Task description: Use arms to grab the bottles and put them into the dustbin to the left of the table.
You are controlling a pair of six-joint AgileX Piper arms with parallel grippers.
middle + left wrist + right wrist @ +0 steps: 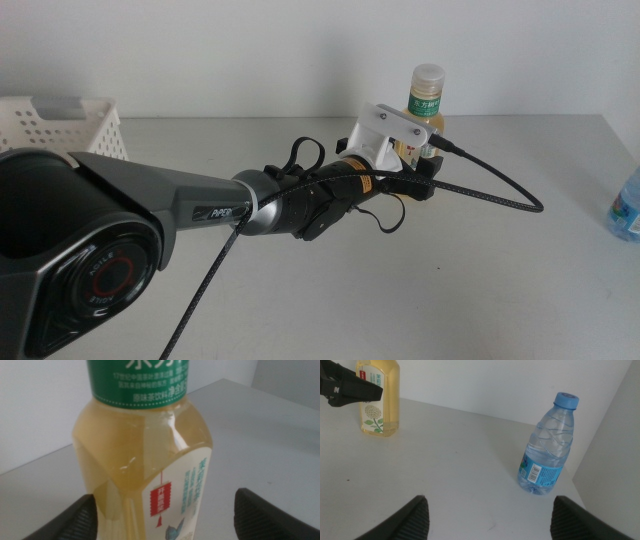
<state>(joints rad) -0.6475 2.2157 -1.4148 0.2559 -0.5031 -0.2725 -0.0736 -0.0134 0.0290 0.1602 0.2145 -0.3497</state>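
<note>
Dark left end effector (165, 515) spread wide around yellow tea bottle (145, 455), not yet clenched, bottle upright on tabletop (520, 270). Risked tipping it if closed off-centre. Right end effector (487, 515) released, waiting near water bottle (545, 445). Dustbin (60, 125) far left.

Site: robot test lab | Evidence: plain grey table (560, 290) against bare white wall (250, 50); black arm (200, 205) with exposed cable (500, 190); staged bottles (545, 440); white dustbin (60, 125)
</note>
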